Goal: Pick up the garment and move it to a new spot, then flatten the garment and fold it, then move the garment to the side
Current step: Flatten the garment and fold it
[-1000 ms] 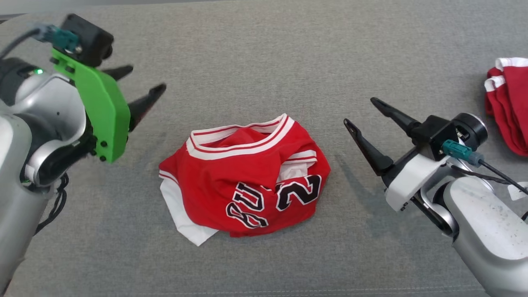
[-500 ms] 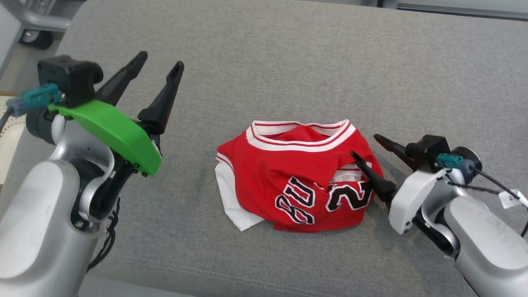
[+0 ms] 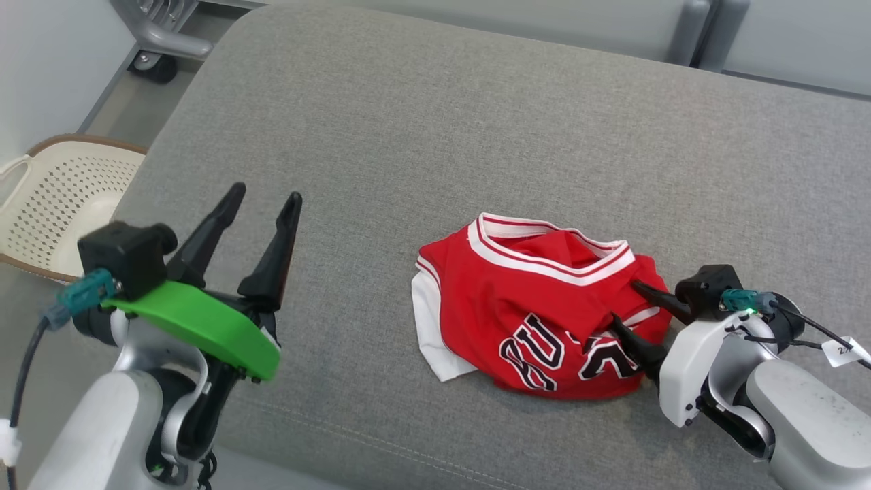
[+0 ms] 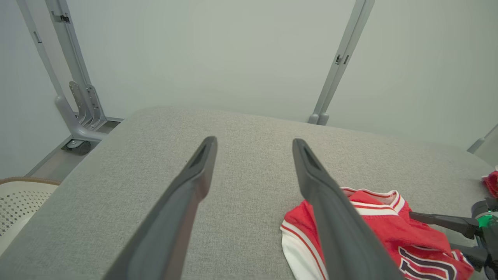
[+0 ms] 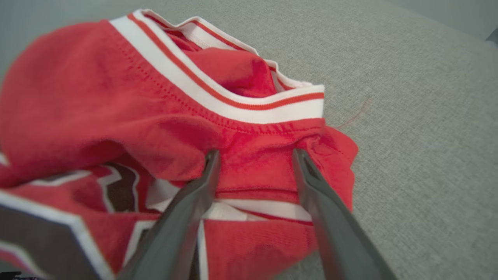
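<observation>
Head view: crumpled red garment (image 3: 531, 313) lying on grey table (image 3: 408, 136), right of centre. Right claw (image 3: 625, 301) spread wide, fingertips against garment's right edge, straddling a red fold, not clamped. Left claw (image 3: 266, 192) also wide, hovering above table well left of garment.

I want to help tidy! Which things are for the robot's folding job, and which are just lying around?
For the job:
red jersey
right pincer, open at its edge
left pincer, open, apart from it
grey cushion

Just lying about:
cream basket
metal frame
</observation>
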`<state>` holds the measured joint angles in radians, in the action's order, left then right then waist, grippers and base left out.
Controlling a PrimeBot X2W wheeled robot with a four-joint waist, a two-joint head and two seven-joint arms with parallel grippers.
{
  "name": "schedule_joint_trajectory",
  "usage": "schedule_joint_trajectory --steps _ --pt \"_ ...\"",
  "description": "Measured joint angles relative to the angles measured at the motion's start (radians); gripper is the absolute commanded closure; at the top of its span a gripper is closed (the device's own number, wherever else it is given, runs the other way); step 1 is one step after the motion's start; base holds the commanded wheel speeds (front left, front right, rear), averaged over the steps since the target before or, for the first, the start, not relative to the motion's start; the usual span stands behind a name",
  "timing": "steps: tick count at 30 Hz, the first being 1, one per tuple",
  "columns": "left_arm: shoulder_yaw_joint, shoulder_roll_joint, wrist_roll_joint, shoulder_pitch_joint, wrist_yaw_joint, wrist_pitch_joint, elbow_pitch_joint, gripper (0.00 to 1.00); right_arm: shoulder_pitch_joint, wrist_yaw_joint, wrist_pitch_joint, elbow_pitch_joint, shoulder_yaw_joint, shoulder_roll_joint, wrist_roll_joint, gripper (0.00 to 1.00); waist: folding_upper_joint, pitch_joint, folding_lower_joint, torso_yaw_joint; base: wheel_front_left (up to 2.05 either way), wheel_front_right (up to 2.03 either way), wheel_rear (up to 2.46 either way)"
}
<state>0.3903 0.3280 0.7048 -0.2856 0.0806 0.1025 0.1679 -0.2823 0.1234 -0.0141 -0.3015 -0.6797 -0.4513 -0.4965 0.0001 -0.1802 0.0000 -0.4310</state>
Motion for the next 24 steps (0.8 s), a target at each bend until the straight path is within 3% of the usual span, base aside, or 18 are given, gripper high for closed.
schedule_joint_trajectory --steps 1,3,4,15,16,17,18,19,24 --pt "0.001 -0.003 0.000 0.018 0.003 -0.008 0.004 0.00 0.000 0.000 -0.006 -0.004 0.000 -0.003 -0.007 0.53 0.0000 0.004 0.0000 -0.005 0.00 0.00 0.00" --pt "0.003 -0.007 0.001 0.050 0.004 -0.018 0.010 0.00 0.000 0.000 -0.019 -0.005 -0.002 -0.007 -0.017 0.89 0.0000 0.011 0.0000 -0.014 0.00 0.00 0.00" --pt "0.003 -0.012 0.003 0.063 0.006 -0.025 0.013 0.00 0.000 0.000 -0.026 -0.005 -0.004 -0.009 -0.025 0.97 -0.0001 0.013 0.0000 -0.018 0.00 0.00 0.00" --pt "0.005 -0.026 -0.001 0.158 0.013 -0.093 0.047 0.00 -0.090 0.000 -0.077 0.094 0.002 -0.041 -0.149 1.00 0.0000 0.046 0.0000 -0.031 0.00 0.00 0.00" --pt "0.005 -0.026 -0.006 0.166 0.014 -0.100 0.048 0.00 -0.097 0.000 -0.083 0.099 0.006 -0.052 -0.149 0.97 -0.0001 0.049 0.0000 -0.030 0.00 0.00 0.00" --pt "0.006 -0.026 -0.013 0.174 0.014 -0.106 0.049 0.00 -0.100 0.000 -0.085 0.101 0.011 -0.063 -0.149 0.61 -0.0001 0.052 0.0000 -0.029 0.00 0.00 0.00" --pt "0.007 -0.026 -0.021 0.182 0.014 -0.109 0.051 0.00 -0.100 0.000 -0.095 0.102 0.013 -0.075 -0.150 0.18 0.0000 0.054 0.0000 -0.027 0.00 0.00 0.00" --pt "0.010 -0.026 -0.027 0.191 0.014 -0.114 0.054 0.00 -0.098 0.000 -0.110 0.102 0.011 -0.088 -0.155 0.00 0.0000 0.055 0.0000 -0.025 0.00 0.00 0.00" --pt "0.028 -0.026 -0.031 0.241 0.016 -0.124 0.060 0.00 -0.056 0.000 -0.151 0.101 -0.007 -0.119 -0.187 0.00 0.0000 0.053 0.0000 -0.015 0.00 0.00 0.00"
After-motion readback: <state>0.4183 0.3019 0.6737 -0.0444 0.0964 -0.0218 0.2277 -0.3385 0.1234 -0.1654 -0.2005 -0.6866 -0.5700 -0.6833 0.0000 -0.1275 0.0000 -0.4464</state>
